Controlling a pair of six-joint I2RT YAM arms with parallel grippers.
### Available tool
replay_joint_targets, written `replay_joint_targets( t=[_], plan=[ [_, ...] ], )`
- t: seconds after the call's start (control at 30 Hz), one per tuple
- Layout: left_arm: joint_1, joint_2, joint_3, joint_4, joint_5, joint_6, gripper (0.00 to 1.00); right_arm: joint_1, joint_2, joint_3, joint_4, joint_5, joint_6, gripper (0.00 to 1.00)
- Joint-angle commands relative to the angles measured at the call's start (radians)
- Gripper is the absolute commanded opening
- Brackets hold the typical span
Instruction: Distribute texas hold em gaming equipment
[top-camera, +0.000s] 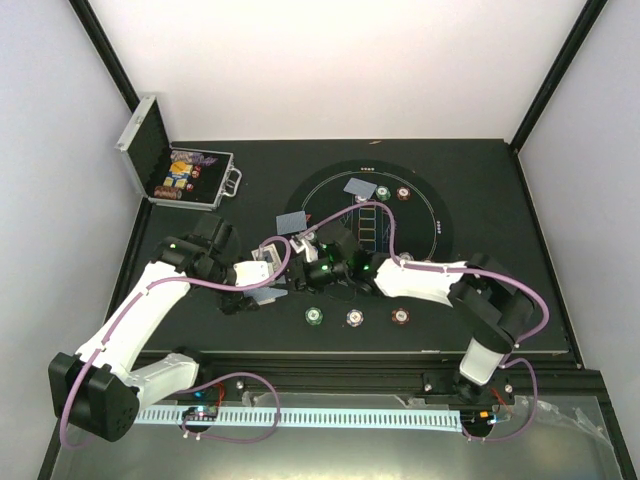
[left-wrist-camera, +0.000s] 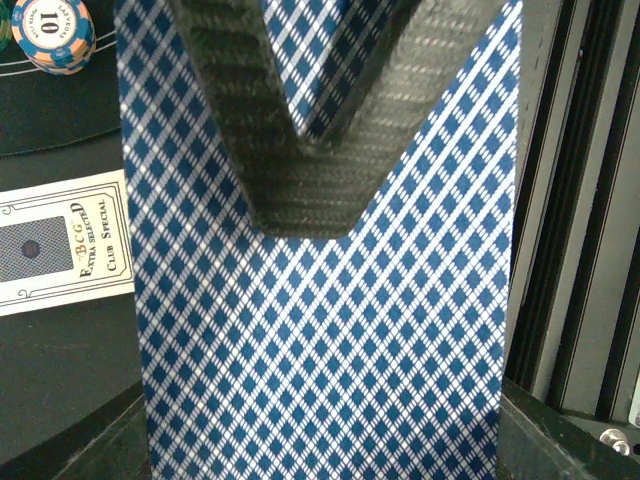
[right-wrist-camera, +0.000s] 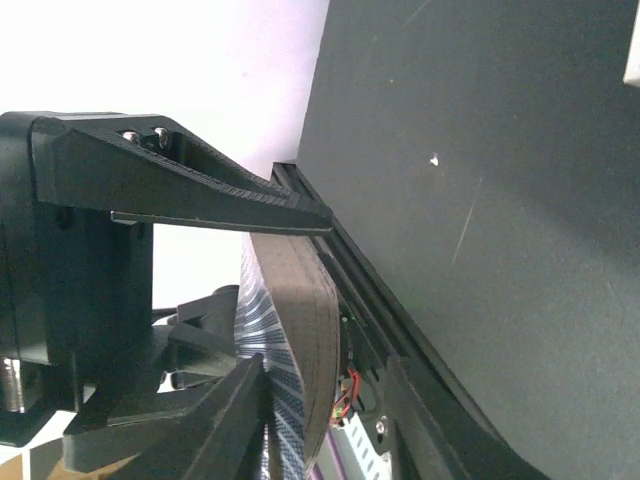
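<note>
Progress: chips (top-camera: 355, 318), two cards (top-camera: 360, 188) lying dealt on bench (top-camera: 480, 200) | left claw (top-camera: 263, 287) gripping remaining deck (left-wrist-camera: 320, 350) | right claw (right-wrist-camera: 288, 300): cannot tell

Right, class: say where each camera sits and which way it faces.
Top external: above and behind, looking down on the table; left arm and right arm show.
Left wrist: on the left arm, facing the card deck's patterned back; both its fingers show.
Right wrist: on the right arm, seeing that deck edge-on; two fingers show.
Shared: both wrist views show the deck.

Smooth paper cards (left-wrist-camera: 320, 350), matt black tabletop (right-wrist-camera: 480, 200), shiny metal case (top-camera: 136, 122).
</note>
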Motion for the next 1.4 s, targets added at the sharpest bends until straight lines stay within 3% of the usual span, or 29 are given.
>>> replay_joint_targets(
  t=[0.0, 0.17, 0.57, 0.97, 1.17, 1.37],
  plan=[
    [0.002, -0.025, 0.027, -0.007, 0.009, 0.013, 0.02, -0.012, -0.043, -0.001, -0.100, 0.032, -0.049, 0.28],
    [0.002, -0.024, 0.023, -0.005, 0.001, 0.012, 0.02, -0.018, -0.081, 0.002, -0.141, 0.046, -0.064, 0.12],
    [0.002, -0.020, 0.024, -0.003, -0.008, 0.012, 0.01, -0.084, -0.182, -0.026, -0.285, 0.061, -0.139, 0.01],
    [0.002, -0.017, 0.028, -0.005, -0.005, 0.014, 0.02, -0.482, -0.367, -0.272, -0.491, 0.038, -0.340, 0.01],
    [0.002, -0.015, 0.028, -0.007, -0.007, 0.014, 0.02, -0.539, -0.329, -0.353, -0.438, 0.029, -0.349, 0.01],
    [0.002, -0.016, 0.029, -0.011, -0.011, 0.015, 0.02, -0.577, -0.279, -0.324, -0.458, 0.045, -0.382, 0.01]
  ],
)
